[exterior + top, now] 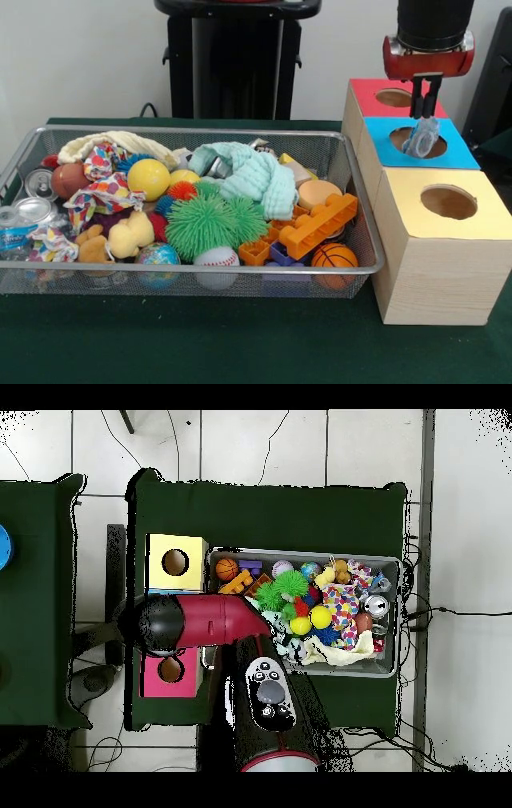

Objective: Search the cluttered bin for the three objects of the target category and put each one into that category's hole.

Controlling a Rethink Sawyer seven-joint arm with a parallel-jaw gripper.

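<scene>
The wire mesh bin (362, 210) holds toys, cans and cloths; it also shows in the overhead view (385, 668). My gripper (426, 112) hangs over the blue-panel hole (403, 144) of the wooden box and is shut on a small clear bluish bottle (422, 138), whose lower end is at the hole. A second bottle with a blue-and-white label (11, 235) lies at the bin's left end. No third bottle shows. In the overhead view my arm (185, 624) covers the blue panel, the gripper and the held bottle.
The box also has a red-panel hole (393, 98) behind and a yellow-panel hole (448, 202) in front. Silver cans (36, 186) lie at the bin's left. A green spiky ball (213, 222), orange bricks (314, 228) and a mint cloth (248, 174) fill the bin.
</scene>
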